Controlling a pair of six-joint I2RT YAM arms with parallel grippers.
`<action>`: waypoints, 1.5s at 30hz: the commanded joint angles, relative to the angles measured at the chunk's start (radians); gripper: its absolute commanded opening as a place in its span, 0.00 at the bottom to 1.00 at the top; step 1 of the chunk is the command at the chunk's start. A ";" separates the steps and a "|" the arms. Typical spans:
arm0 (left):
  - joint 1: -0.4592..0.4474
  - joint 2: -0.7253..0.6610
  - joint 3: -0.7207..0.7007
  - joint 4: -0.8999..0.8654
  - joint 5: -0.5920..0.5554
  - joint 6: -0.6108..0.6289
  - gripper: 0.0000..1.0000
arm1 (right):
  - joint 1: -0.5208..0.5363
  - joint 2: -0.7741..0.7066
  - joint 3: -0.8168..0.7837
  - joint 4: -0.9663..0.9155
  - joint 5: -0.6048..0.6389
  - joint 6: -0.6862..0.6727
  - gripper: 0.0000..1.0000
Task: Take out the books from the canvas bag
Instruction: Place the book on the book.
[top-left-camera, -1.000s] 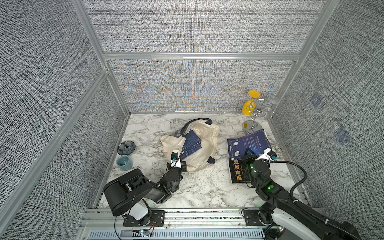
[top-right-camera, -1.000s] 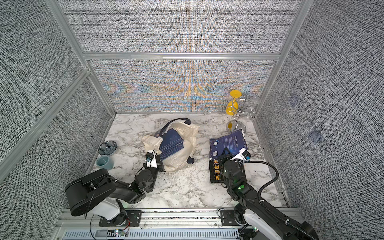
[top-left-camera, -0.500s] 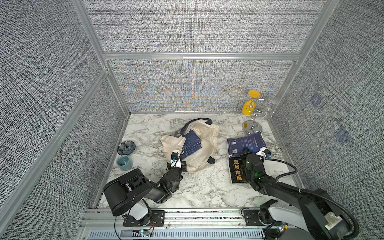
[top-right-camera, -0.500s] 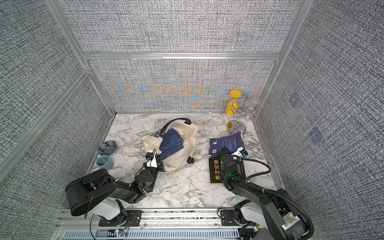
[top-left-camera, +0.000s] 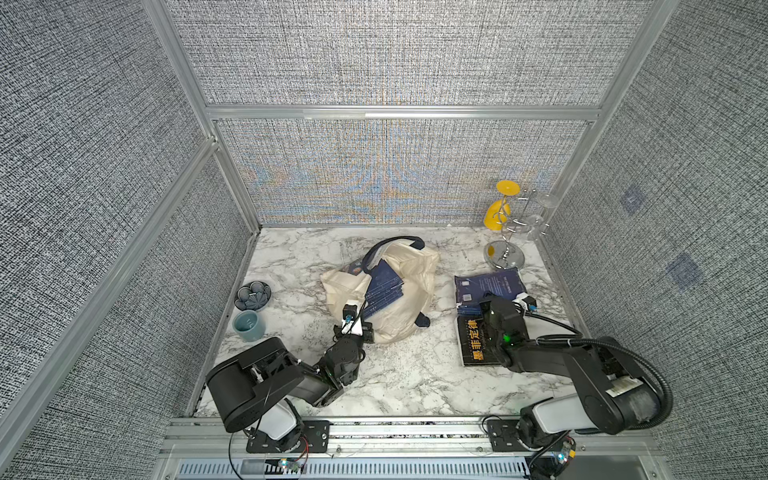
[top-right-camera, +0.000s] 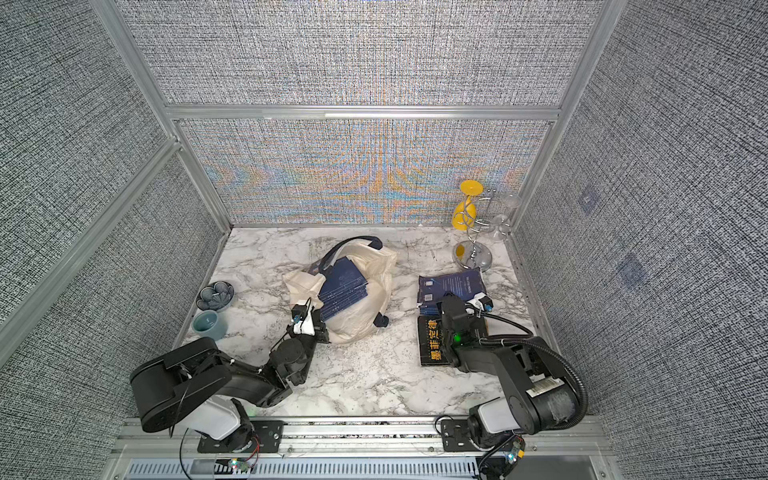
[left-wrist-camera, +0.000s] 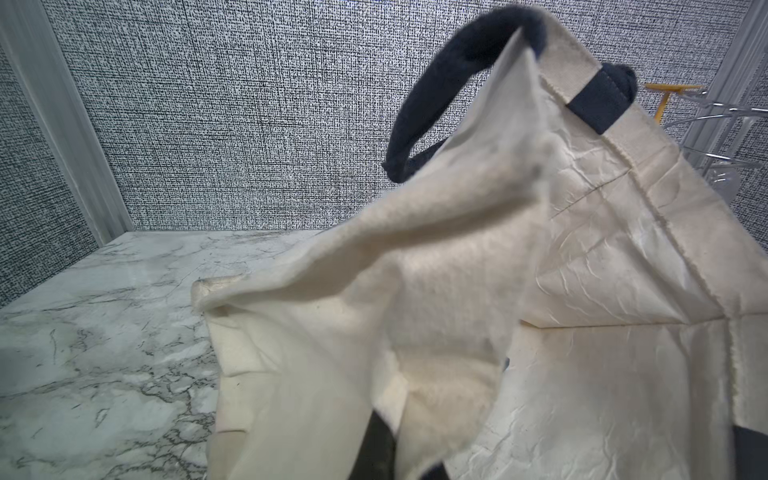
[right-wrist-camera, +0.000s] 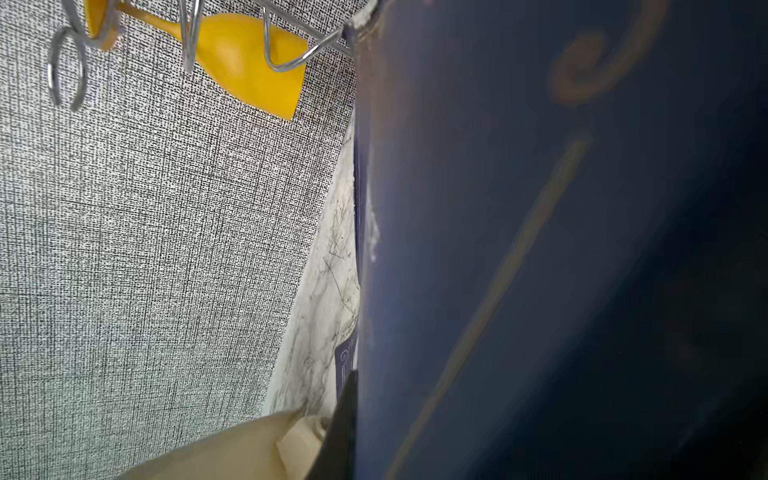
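Read 墨菲定律 in large yellow characters down the cover of the black book (top-left-camera: 473, 340) (top-right-camera: 432, 340), flat on the table (top-left-camera: 407, 374), in both top views. Pale print on the navy book (top-left-camera: 490, 284) beside it, too small to read.

Both top views look steeply down from high at the front, sharing the whole counter (top-left-camera: 415, 374). The left wrist camera sits low, close against the canvas bag (left-wrist-camera: 457, 291), facing the back wall (left-wrist-camera: 249, 124). The right wrist camera, rolled sideways, nearly touches a navy book (right-wrist-camera: 540, 249). Both wrist views catch the wire rack (right-wrist-camera: 189, 45).
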 joint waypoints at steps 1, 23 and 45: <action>0.002 0.002 0.003 0.008 -0.002 0.008 0.00 | -0.020 0.012 0.027 -0.018 -0.083 0.011 0.02; 0.002 0.021 0.011 0.006 0.005 0.005 0.00 | -0.036 -0.195 0.023 -0.385 -0.188 0.064 0.58; 0.002 0.029 0.012 0.013 0.010 0.005 0.00 | -0.071 -0.130 0.058 -0.393 -0.232 0.057 0.59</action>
